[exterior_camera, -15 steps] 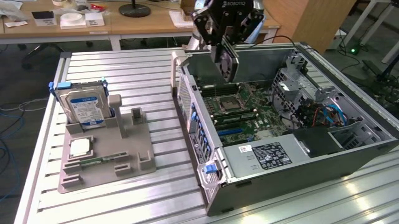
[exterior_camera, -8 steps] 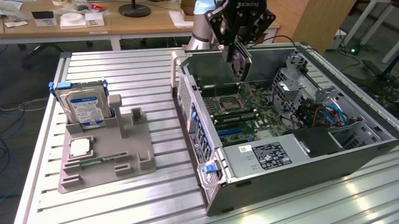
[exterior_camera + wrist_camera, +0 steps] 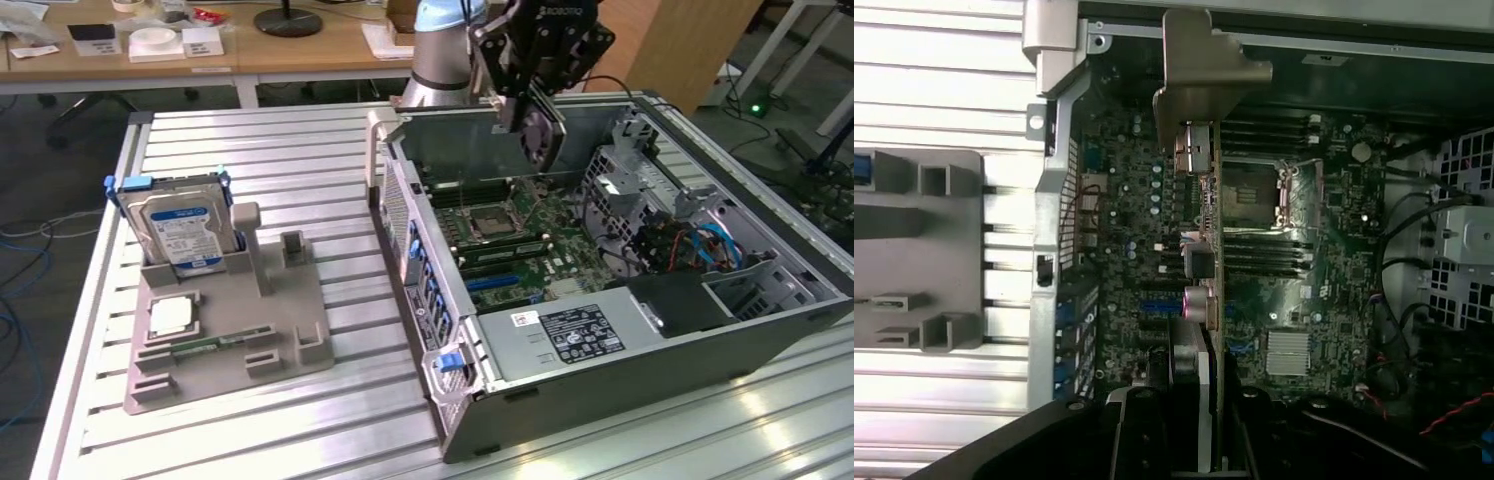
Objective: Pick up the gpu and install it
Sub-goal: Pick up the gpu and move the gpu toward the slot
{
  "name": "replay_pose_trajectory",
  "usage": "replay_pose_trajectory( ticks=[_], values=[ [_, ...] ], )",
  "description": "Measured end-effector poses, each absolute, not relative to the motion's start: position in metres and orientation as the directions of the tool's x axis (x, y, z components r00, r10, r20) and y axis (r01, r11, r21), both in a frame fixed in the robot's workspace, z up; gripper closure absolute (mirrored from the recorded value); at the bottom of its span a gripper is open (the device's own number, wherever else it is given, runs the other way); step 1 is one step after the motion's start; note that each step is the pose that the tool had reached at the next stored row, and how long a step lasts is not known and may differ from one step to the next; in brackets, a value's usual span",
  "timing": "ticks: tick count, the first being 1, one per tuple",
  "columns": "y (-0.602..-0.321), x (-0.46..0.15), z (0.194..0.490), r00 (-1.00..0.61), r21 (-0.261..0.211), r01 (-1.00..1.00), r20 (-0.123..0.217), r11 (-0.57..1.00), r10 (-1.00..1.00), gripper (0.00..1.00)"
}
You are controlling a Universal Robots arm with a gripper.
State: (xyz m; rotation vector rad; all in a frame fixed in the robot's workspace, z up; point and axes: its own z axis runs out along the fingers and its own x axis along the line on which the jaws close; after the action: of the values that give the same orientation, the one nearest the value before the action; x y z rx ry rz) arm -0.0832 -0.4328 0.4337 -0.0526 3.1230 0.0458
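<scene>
The gpu (image 3: 543, 135) is a thin black card that hangs on edge above the open computer case (image 3: 400, 215), over the rear part of the motherboard (image 3: 514, 240). My gripper (image 3: 525, 98) is shut on its upper edge. In the wrist view the gpu (image 3: 1210, 250) appears edge-on, with its silver end bracket (image 3: 1204, 65) toward the case's rear wall. My gripper (image 3: 1199, 425) clamps the card from both sides, black fingers (image 3: 1129, 430) pressed against it. The card is still well clear of the motherboard (image 3: 1314, 260) and its blue slots (image 3: 1154, 300).
A grey fixture (image 3: 234, 320) on the slatted table (image 3: 307, 150) holds a blue-labelled hard drive (image 3: 180, 230) upright and a green memory stick (image 3: 214, 345). Inside the case are the power supply (image 3: 574, 335), drive cage (image 3: 641, 170) and cables (image 3: 694, 245).
</scene>
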Motion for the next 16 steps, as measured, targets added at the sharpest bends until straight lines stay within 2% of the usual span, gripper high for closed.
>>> replay_pose_trajectory(
  ticks=[16],
  values=[
    [-0.433, -0.026, 0.432, -0.999, 0.029, -0.034, -0.018, 0.999, -0.033, 0.72]
  ],
)
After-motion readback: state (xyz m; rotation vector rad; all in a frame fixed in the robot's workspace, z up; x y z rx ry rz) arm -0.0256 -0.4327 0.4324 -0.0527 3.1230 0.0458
